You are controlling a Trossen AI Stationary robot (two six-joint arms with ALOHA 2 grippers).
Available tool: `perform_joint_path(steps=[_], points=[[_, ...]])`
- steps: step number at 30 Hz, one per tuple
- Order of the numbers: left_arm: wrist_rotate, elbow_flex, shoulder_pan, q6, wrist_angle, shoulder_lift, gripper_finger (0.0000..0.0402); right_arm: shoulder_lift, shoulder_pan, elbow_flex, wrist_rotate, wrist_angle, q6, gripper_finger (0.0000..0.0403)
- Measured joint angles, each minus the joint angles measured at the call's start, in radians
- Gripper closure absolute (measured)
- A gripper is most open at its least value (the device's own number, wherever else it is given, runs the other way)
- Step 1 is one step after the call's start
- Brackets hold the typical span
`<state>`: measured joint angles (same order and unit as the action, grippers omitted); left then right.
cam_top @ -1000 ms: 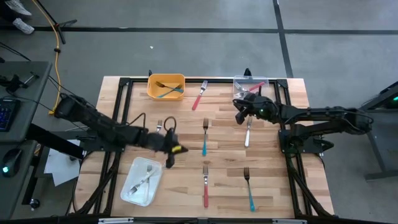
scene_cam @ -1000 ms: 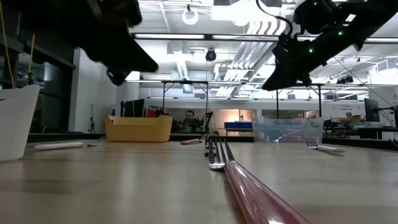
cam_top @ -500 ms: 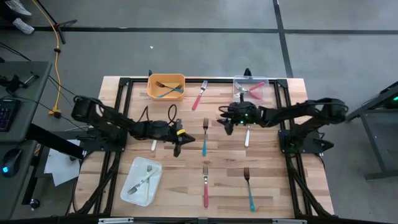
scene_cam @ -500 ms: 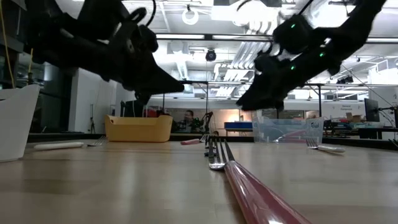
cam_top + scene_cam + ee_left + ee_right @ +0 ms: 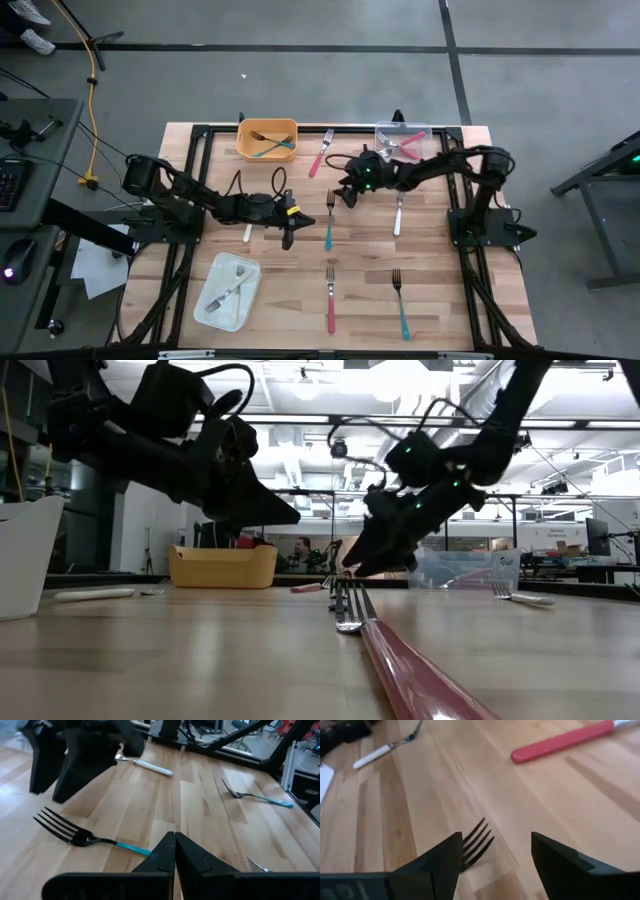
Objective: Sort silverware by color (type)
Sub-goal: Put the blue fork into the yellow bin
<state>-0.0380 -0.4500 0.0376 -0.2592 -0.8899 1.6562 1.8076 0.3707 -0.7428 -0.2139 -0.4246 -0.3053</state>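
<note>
A teal-handled fork [image 5: 328, 220] lies in the middle of the table, tines toward the far edge. My right gripper [image 5: 345, 193] stands open just above its head. In the right wrist view the tines [image 5: 478, 841] show between the two fingers, nearer one of them, and I see no touch. My left gripper [image 5: 289, 234] hovers shut, holding nothing, just left of the same fork's handle [image 5: 131, 848]. Other forks lie flat on the wood: a red one [image 5: 321, 152], white ones [image 5: 398, 214] [image 5: 250, 216], a red one [image 5: 331, 298] and a teal one [image 5: 400, 304].
A yellow bin [image 5: 267, 138] with teal forks stands at the far edge, and a clear bin [image 5: 402, 141] with red forks is to its right. A white tray [image 5: 228, 291] with white forks lies near left. Both arms meet closely over the table's middle.
My right gripper has swung from beside the clear bin toward the table's left and come down over the teal fork's head. My left gripper has gone from beside the white tray toward the right and a little farther, coming down beside the same fork.
</note>
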Motion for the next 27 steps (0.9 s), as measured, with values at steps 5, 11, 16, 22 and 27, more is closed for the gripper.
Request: perform_joint_path(steps=[5,11,16,22,27], points=[[0.000,0.000,0.000,0.000,0.003,0.000,0.0401,0.083,0.024,-0.056,-0.143,0.009,0.024,0.0175],[0.000,0.000,0.000,0.000,0.006,0.000,0.0401,0.139,0.019,-0.090,-0.207,0.003,0.046,0.0176],[-0.001,0.000,0.000,0.000,0.006,0.000,0.0401,0.143,0.013,-0.089,-0.204,-0.011,0.053,0.0204],[-0.007,0.000,0.000,-0.009,0.008,0.000,0.0401,0.144,0.006,-0.088,-0.182,-0.011,0.083,0.0309],[-0.026,0.000,0.000,-0.019,0.011,0.000,0.0401,0.143,-0.008,-0.088,-0.175,-0.064,0.088,0.0390]])
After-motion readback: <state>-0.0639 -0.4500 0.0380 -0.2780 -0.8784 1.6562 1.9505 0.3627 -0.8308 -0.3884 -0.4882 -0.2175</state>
